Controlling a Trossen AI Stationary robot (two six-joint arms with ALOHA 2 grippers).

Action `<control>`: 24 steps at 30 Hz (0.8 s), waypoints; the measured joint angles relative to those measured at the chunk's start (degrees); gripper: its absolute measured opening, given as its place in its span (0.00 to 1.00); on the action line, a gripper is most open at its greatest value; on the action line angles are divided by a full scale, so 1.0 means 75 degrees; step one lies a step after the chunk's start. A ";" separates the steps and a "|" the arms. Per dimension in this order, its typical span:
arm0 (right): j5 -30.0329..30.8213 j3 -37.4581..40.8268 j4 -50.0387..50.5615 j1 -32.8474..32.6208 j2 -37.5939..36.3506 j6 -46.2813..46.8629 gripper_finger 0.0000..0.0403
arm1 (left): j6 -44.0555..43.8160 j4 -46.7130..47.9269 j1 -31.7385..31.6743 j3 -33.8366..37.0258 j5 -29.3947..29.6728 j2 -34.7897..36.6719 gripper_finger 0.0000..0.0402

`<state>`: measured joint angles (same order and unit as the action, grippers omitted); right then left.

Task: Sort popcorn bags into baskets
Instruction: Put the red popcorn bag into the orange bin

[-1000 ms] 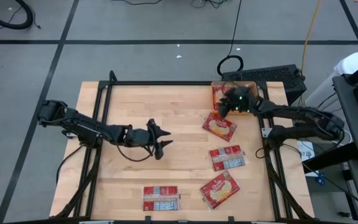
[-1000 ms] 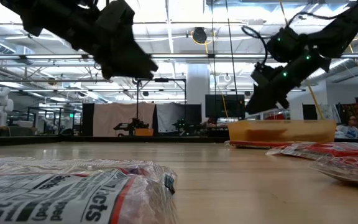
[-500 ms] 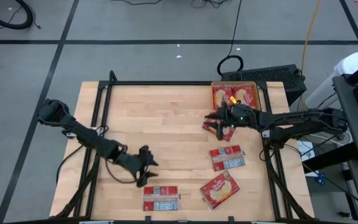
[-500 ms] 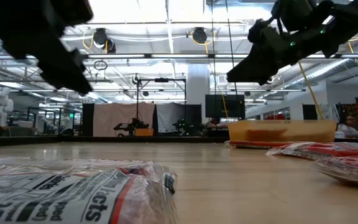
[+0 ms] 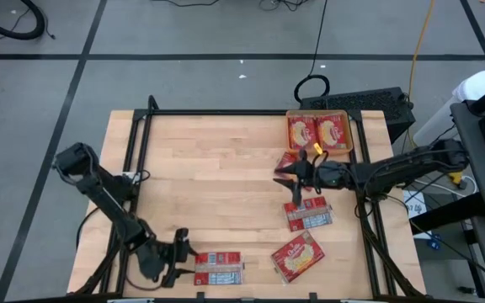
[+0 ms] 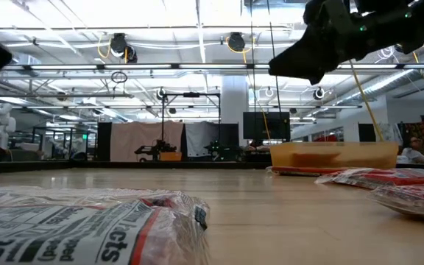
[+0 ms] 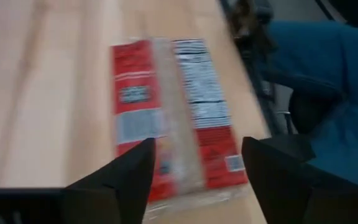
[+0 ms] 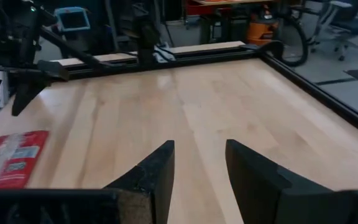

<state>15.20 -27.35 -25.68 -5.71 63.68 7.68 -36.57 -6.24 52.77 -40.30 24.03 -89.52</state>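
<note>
At the near edge of the table I have the left gripper (image 5: 178, 255) low and just beside a label-side-up popcorn bag (image 5: 218, 268), fingers partly open at its left end. The right gripper (image 5: 294, 178) hovers empty, fingers parted, over the bag (image 5: 288, 159) lying just in front of the orange basket (image 5: 318, 113), which already holds two bags side by side, picture faces up. Two more bags (image 5: 308, 214) wait between, close together.
</note>
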 joint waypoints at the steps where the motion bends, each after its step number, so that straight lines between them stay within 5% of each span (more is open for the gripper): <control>1: 0.0002 0.0000 -0.0011 -0.0063 0.0003 0.0010 0.33 | 0.0011 -0.0035 0.0083 -0.0159 -0.0032 -0.0205 0.58; 11: 0.0385 0.0012 -0.0583 -0.0579 0.0909 0.0286 0.33 | 0.0021 0.0014 0.0130 -0.0996 -0.0159 -0.2012 0.43; 19: 0.0395 0.0012 -0.1102 -0.0715 0.1752 0.0286 0.33 | -0.0148 0.0648 -0.0769 -0.0998 0.1493 -0.2112 0.36; 24: 0.0374 0.0012 -0.1086 -0.0789 0.1912 0.0428 0.33 | 0.0244 0.0716 -0.1264 -0.1007 0.0877 -0.1937 0.36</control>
<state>18.00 -27.27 -33.83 -11.63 78.02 10.89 -34.74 -0.88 43.28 -47.86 30.61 -104.05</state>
